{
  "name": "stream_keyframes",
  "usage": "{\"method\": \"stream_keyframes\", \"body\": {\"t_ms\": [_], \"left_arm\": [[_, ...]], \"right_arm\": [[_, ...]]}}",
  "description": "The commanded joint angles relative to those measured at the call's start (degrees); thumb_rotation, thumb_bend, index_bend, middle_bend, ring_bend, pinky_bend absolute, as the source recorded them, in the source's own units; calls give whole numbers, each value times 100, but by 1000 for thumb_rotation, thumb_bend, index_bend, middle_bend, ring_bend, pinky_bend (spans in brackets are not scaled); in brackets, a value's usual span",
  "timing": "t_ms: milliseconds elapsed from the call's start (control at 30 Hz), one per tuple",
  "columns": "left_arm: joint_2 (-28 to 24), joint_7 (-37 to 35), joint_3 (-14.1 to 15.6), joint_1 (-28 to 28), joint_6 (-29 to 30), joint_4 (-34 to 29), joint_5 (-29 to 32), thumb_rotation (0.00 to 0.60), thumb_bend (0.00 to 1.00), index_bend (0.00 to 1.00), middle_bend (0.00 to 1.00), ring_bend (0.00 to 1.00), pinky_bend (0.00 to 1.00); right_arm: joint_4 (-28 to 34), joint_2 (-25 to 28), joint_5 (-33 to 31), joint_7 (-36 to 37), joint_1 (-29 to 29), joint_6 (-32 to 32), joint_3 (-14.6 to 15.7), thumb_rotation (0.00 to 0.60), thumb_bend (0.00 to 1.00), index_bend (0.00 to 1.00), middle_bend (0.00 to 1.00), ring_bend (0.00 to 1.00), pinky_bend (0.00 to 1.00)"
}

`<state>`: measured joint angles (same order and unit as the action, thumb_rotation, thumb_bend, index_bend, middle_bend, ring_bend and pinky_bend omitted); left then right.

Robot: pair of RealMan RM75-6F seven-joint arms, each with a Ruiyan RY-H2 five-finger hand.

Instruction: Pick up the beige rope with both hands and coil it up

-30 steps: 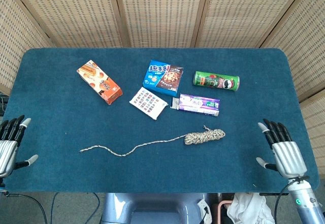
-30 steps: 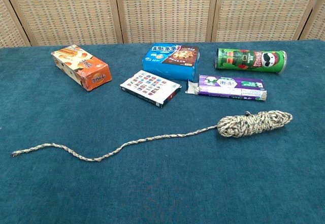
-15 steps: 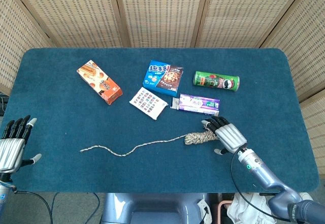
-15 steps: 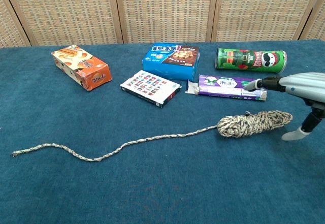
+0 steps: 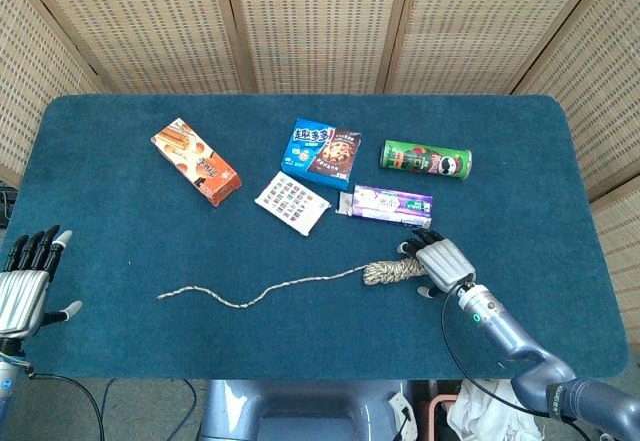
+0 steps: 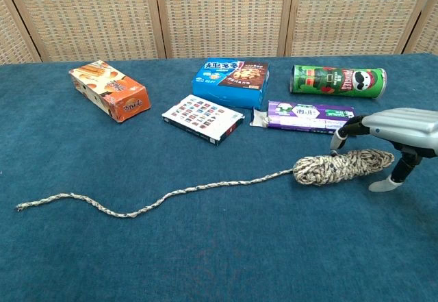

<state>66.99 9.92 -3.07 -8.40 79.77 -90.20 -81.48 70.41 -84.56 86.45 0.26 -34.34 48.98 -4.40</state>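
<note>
The beige rope lies on the blue table (image 5: 110,231). Its coiled bundle (image 5: 393,270) (image 6: 340,166) sits right of centre, and a loose tail (image 5: 250,296) (image 6: 137,211) snakes off to the left. My right hand (image 5: 443,261) (image 6: 400,127) is at the bundle's right end. The fingers (image 6: 345,128) arch over the far side and the thumb (image 6: 384,181) reaches down on the near side. The rope sits between them and no firm grip shows. My left hand (image 5: 25,286) hangs with its fingers spread at the table's left front edge, far from the tail's end.
Behind the rope lie a purple packet (image 5: 392,204) (image 6: 308,117), a green chip can (image 5: 426,159) (image 6: 339,81), a blue cookie box (image 5: 322,153) (image 6: 231,81), a small white box (image 5: 291,201) (image 6: 202,117) and an orange box (image 5: 196,161) (image 6: 109,90).
My right hand has swung in from the table's right edge to the coiled bundle and settled lower around its right end. The left hand has barely shifted. The rope lies as before.
</note>
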Motion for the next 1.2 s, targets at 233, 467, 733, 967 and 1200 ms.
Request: {"method": "stream_keyframes", "body": {"t_ms": [233, 467, 733, 967, 1200], "left_arm": [[21, 23, 12, -12, 2, 11, -11, 600, 0, 0, 0, 0, 0], [33, 37, 12, -21, -6, 23, 7, 600, 0, 0, 0, 0, 0], [46, 46, 32, -124, -210, 54, 25, 600, 0, 0, 0, 0, 0], [306, -363, 51, -698, -666, 867, -600, 600, 0, 91, 0, 0, 0], [660, -1090, 205, -1340, -1590, 1256, -863, 600, 124, 364, 0, 0, 0]], "right_arm": [[-516, -327, 130, 512, -93, 195, 113, 600, 329, 359, 342, 200, 407], [-813, -481, 263, 898, -100, 431, 195, 600, 458, 562, 502, 326, 572], [-738, -449, 274, 1517, -60, 736, 174, 600, 479, 617, 556, 369, 608], [-624, -337, 289, 1616, -37, 889, 202, 600, 479, 619, 558, 370, 608], [-551, -289, 245, 1501, 6, 998, 207, 600, 480, 621, 561, 370, 608]]}}
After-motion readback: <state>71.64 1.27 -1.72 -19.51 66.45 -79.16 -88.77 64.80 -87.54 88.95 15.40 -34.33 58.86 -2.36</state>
